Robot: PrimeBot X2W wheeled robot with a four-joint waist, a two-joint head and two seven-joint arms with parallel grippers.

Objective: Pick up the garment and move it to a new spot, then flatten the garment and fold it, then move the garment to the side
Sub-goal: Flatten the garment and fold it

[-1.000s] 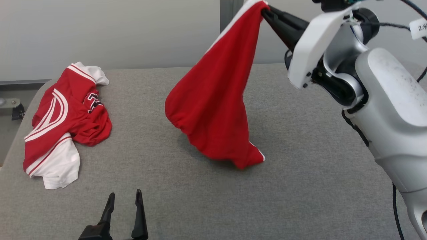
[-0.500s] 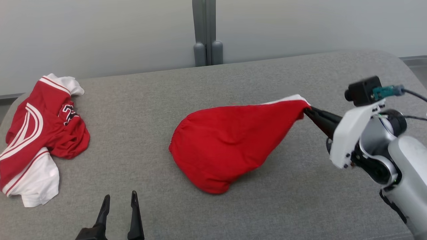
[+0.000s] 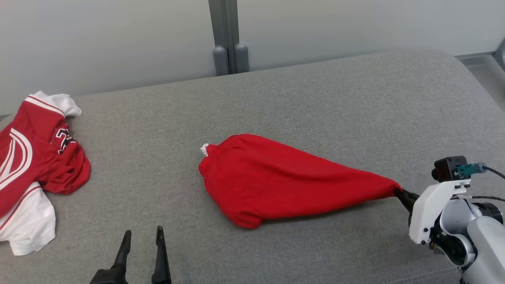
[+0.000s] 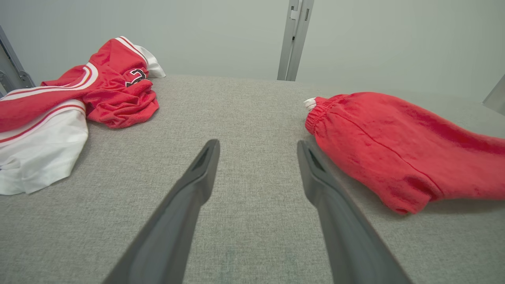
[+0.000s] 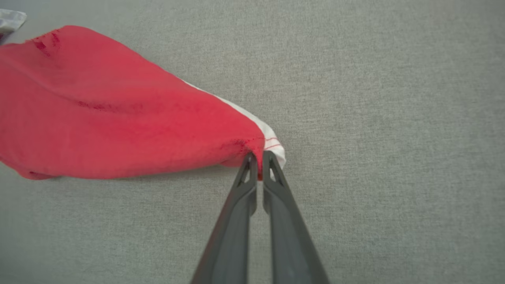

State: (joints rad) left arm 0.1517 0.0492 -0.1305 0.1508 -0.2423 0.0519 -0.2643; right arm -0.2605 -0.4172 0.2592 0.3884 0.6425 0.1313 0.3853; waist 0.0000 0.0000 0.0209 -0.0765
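My right gripper [image 5: 258,157] is pinched tight on a hem corner of the red garment [image 3: 284,185] — the cloth lies stretched across the middle of the grey worktop [image 3: 335,98]. My left gripper [image 3: 143,232] hangs fully spread and empty, near the garment's waistband end.

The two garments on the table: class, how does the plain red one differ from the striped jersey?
The plain red garment is mostly red; the striped jersey has white panels, stripes and a dark number. The plain red garment lies stretched out, one end pinched by the right gripper; the striped jersey lies crumpled, untouched. Both rest on the table.
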